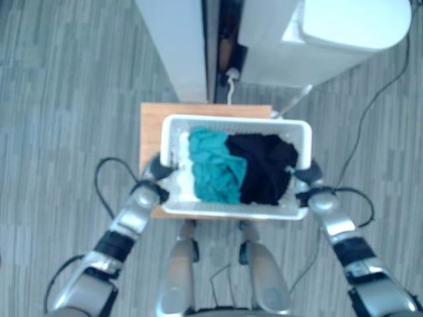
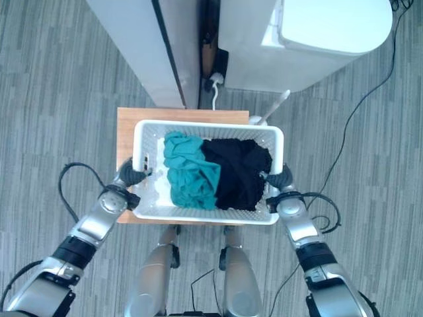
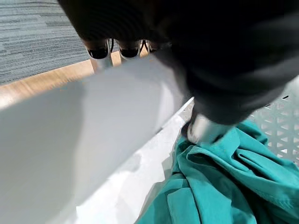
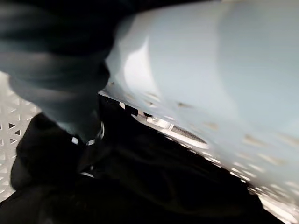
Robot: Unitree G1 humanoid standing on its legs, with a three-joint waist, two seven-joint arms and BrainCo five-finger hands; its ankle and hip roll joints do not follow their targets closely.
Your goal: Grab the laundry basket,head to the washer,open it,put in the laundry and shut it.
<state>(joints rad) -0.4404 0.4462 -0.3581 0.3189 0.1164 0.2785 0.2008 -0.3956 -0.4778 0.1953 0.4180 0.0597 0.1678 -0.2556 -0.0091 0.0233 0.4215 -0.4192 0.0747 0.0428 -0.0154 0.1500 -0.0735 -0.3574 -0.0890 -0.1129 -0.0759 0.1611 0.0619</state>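
Note:
A white laundry basket [image 1: 231, 119] sits over a small wooden table [image 1: 151, 125], overhanging its right edge. Inside lie a teal garment [image 1: 215, 165] on the left and a black garment [image 1: 264, 165] on the right. My left hand [image 1: 156, 182] is closing on the basket's left rim: in the left wrist view its fingertips [image 3: 124, 49] curl under the rim [image 3: 93, 140] and the thumb [image 3: 205, 128] presses inside by the teal cloth [image 3: 224, 182]. My right hand [image 1: 310, 185] is closing on the right rim [image 4: 210, 60], thumb [image 4: 79, 116] inside over the black cloth [image 4: 140, 186].
A white appliance [image 1: 344, 26] stands beyond the table at the back right, a tall white panel [image 1: 175, 39] to its left with a dark gap between them. A thin cable [image 1: 370, 112] runs across the grey floor on the right.

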